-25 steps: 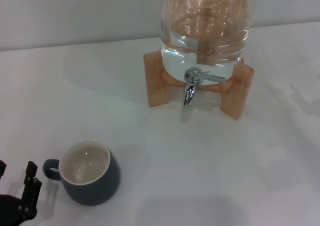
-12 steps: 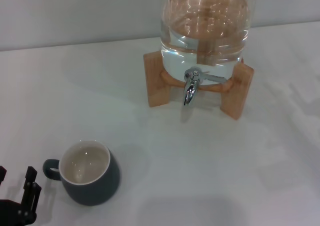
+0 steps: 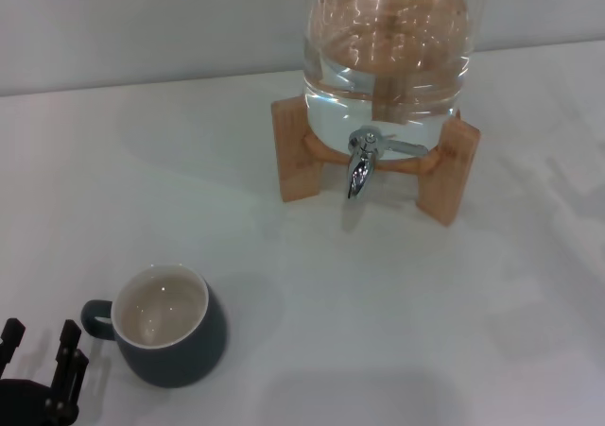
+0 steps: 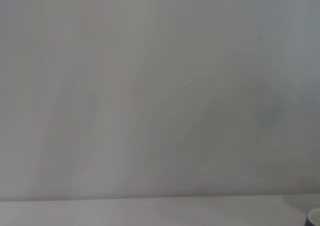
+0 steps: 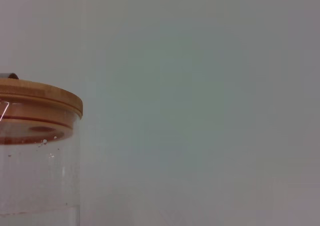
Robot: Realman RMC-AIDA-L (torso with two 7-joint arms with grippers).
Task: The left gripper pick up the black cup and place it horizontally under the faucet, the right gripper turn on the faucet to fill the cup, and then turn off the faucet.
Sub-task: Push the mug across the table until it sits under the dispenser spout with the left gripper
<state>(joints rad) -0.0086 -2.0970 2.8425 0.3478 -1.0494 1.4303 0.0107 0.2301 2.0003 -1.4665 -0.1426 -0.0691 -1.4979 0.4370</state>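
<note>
Black cup (image 3: 168, 326) sits upright on the white worktop (image 3: 378, 313), just beside the left tool (image 3: 40, 374), on the side of that tool toward the robot's right. Its cream inside faces up and its small loop handle points toward the tool, with a narrow gap between the handle and the nearest finger. The left tool shows only at the near edge of the head view; two slim fingers (image 3: 68, 362) stand apart with nothing between them.

Farther from the tool, across a bare stretch of worktop and off toward the robot's right, the faucet (image 3: 361, 161) hangs with its spout pointing down and its thin lever reaching sideways. It is fixed low on the clear water jar (image 3: 388, 58), which rests in a wooden stand (image 3: 295, 152). The jar's wooden lid (image 5: 40, 101) shows in the right wrist view.

The right tool does not appear in any view.
</note>
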